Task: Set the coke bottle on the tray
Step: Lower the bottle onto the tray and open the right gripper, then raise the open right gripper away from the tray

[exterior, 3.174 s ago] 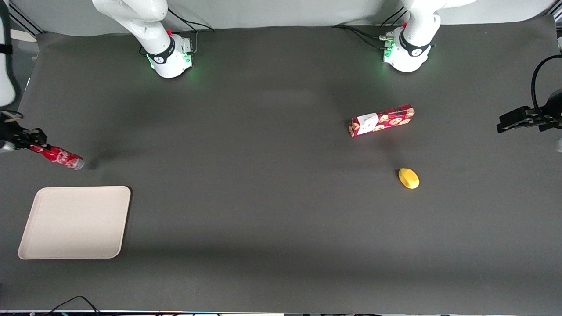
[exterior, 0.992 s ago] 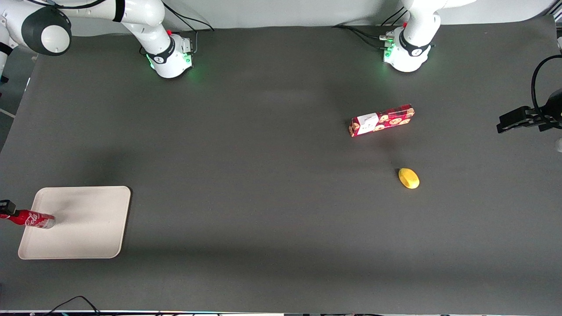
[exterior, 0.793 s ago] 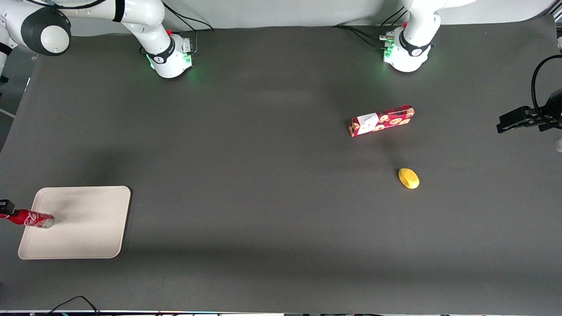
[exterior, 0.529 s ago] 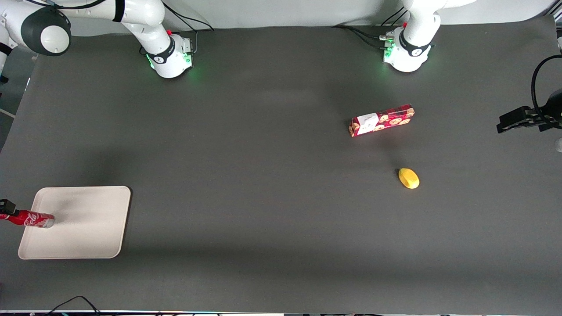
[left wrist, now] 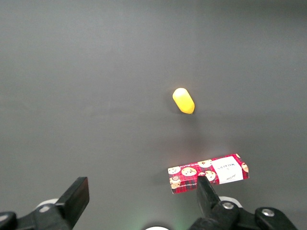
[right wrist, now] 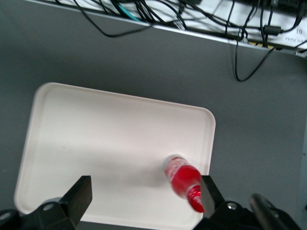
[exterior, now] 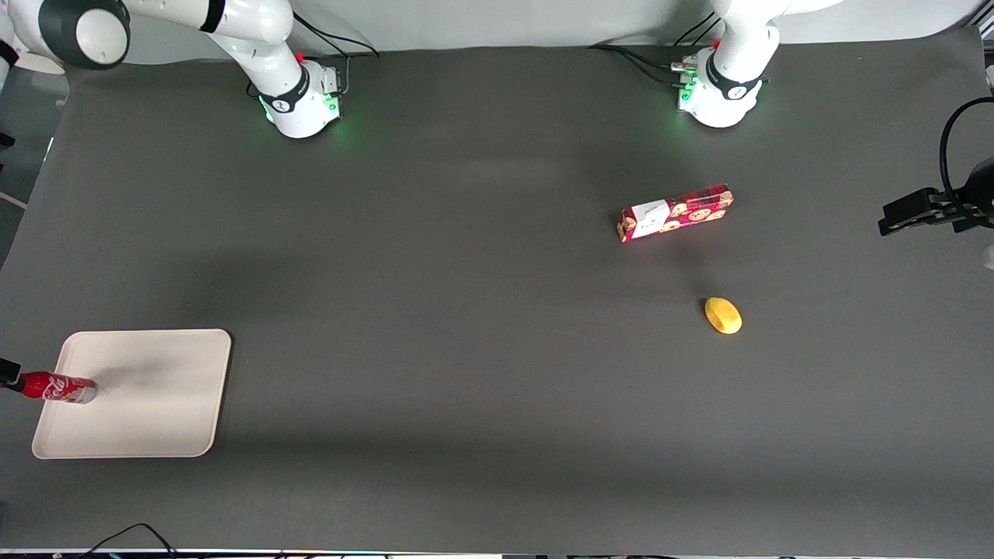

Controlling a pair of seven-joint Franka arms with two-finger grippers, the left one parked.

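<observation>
The coke bottle (right wrist: 181, 178) stands on the tray (right wrist: 96, 143) near its rim at the working arm's end, the gripper (right wrist: 144, 201) spread open above it, holding nothing. Slim, rigid and probably slick-walled, the bottle looks easy to topple; its neck offers the surest hold. The tray carries nothing else.

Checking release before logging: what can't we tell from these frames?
- Right wrist view: the coke bottle on the tray has its cap overlapping one finger of the open hand, so contact there is unclear.
- Front view: the picture edge cuts off nearly all of the hand.
- Left wrist view: coke bottle and tray are outside it.
</observation>
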